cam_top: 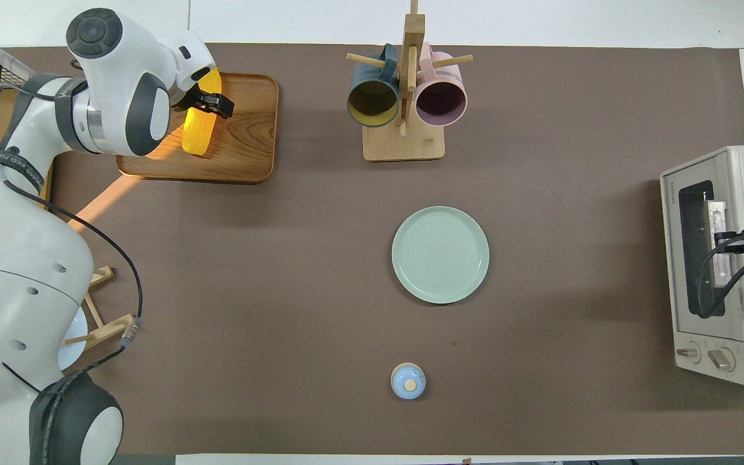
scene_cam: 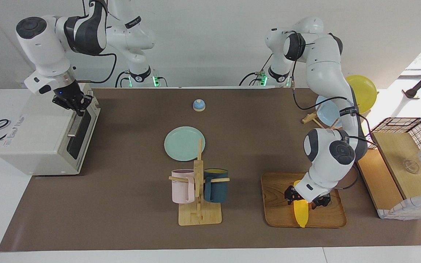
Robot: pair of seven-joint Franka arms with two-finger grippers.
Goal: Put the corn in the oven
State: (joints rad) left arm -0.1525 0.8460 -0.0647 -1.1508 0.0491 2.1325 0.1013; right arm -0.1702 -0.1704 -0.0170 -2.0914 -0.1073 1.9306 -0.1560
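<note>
Corn (scene_cam: 301, 214) lying on wooden tray (scene_cam: 274, 204), toward left arm's end of desk. Smooth, glossy, stiff, probably light; likely slippery, tapered ends poor for hold, so middle best. Left gripper (scene_cam: 307, 199) down at cob, jaws on either side of it near upper part; not yet squeezing. Oven (scene_cam: 40, 140) at right arm's end, door seemingly closed. Right gripper (scene_cam: 74, 103) at door's top edge by handle, jaws' state cannot tell.

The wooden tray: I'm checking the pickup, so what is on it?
On the wooden tray lies only the corn, with the left gripper down around its upper part. The wood under the arm is hidden.
</note>
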